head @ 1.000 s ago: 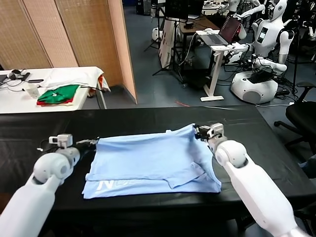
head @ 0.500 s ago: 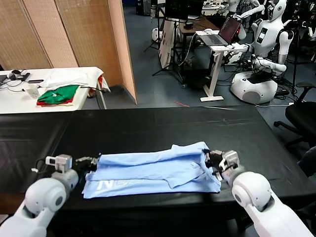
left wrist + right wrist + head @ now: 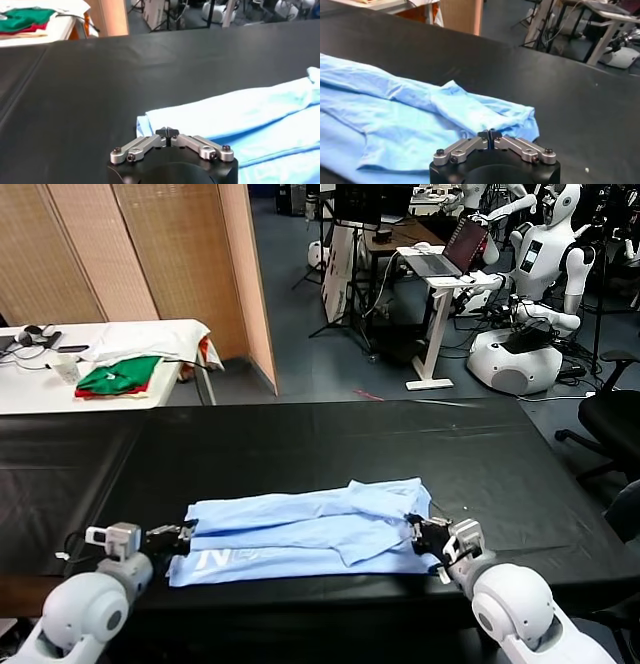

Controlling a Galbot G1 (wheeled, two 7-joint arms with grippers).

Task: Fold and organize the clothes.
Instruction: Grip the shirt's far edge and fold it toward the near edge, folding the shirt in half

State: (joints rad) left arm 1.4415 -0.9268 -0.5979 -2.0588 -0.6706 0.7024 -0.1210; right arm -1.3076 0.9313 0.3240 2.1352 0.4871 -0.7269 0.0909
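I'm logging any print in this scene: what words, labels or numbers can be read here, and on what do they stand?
"N": the only clear letter, first of the white lettering on the T-shirt near its front hem; the rest is creased and unreadable.
Laptop on the far desk: screen too small to read.
Nothing else readable in any view.

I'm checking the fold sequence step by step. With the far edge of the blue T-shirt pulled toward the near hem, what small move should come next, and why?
Probably open both end effectors and let go. The left end effector and right end effector are shut on the T-shirt, whose far edge now lies near the hem on the black table.
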